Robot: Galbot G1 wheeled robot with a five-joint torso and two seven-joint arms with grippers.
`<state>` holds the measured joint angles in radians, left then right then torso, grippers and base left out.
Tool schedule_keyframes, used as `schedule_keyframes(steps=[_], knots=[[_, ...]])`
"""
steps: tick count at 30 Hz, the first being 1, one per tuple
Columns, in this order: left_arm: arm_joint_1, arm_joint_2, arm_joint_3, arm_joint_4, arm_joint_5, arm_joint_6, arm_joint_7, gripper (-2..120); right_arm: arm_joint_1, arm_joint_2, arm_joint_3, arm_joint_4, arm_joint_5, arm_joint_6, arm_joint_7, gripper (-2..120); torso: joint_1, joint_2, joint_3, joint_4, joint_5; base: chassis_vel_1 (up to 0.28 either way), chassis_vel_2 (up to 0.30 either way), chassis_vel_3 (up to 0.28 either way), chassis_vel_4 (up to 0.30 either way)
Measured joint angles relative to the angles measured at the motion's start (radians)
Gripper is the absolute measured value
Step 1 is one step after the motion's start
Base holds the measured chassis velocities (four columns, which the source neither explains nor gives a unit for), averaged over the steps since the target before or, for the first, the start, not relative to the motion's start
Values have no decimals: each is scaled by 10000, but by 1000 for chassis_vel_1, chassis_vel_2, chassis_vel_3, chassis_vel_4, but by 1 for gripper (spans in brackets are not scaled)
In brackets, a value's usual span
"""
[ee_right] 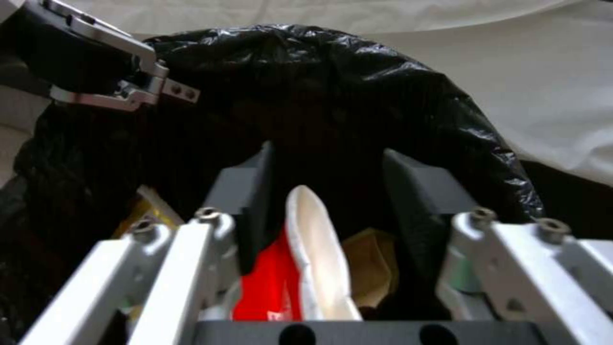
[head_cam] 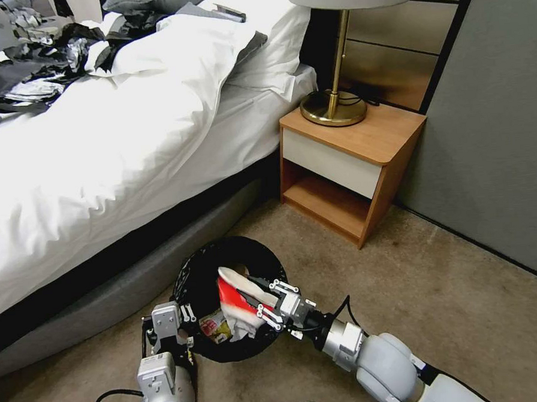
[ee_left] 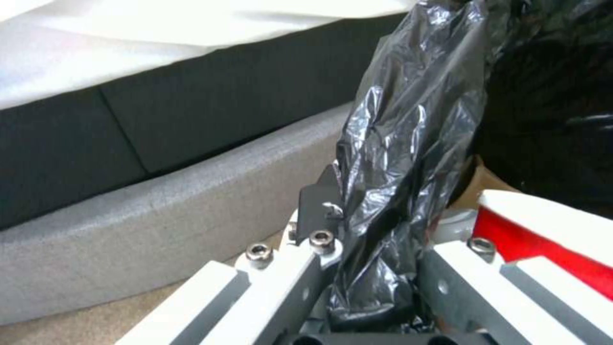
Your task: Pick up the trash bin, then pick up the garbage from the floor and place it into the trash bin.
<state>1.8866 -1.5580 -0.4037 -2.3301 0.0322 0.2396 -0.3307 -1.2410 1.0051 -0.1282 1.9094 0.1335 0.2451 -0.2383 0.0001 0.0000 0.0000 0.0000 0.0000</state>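
Two grey robot arms enter from the near edge of the head view. Right gripper [head_cam: 263, 305] reaches over the mouth of the small round trash bin [head_cam: 194, 271], lined with a crinkled black plastic bag; its jaws stand apart around a red and white snack wrapper [head_cam: 237, 292], which leans on one pad, so the hold looks loose or just let go. Left gripper [ee_left: 370, 268] is clamped on the bin's bagged rim, holding the bin just above the beige carpet [head_cam: 453, 287]. Inside lie a yellow wrapper [head_cam: 215, 328] and crumpled white tissue [head_cam: 242, 328]. Wrappers like these are probably light, thin and slippery, best pinched across a flat fold. A grey bed base [head_cam: 105, 299] crowds the bin's left; open carpet spreads right toward the wooden nightstand [head_cam: 356, 154].
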Motion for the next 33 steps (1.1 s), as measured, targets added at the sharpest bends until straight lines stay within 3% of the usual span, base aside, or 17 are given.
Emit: schedule_keyframes(steps=[10,18,26,30,33], knots=[[-53,-10,83,3,68,56,10,1,-78,-89,193,141,-80,61,-149,86,-1,-1,0,-1,1,0,0,0,0],[-72,-8,90,168,169,60,11,1,370,-56,670,806,63,75,-68,109,0,0,0,0,-1,0,0,0,0],[-128,6,-34,416,123,56,20,1,330,668,1536,1854,29,196,752,114,0,0,0,1,-2,0,0,0,0],[-107,55,-163,459,-38,1,21,1,-911,1973,2382,2469,-989,357,2194,114,-1,0,0,-1,-1,0,0,0,0],[-97,88,-222,461,-121,-15,21,1,-1597,2351,2714,2603,-1355,472,2618,111,0,0,0,-2,0,0,0,0,0]])
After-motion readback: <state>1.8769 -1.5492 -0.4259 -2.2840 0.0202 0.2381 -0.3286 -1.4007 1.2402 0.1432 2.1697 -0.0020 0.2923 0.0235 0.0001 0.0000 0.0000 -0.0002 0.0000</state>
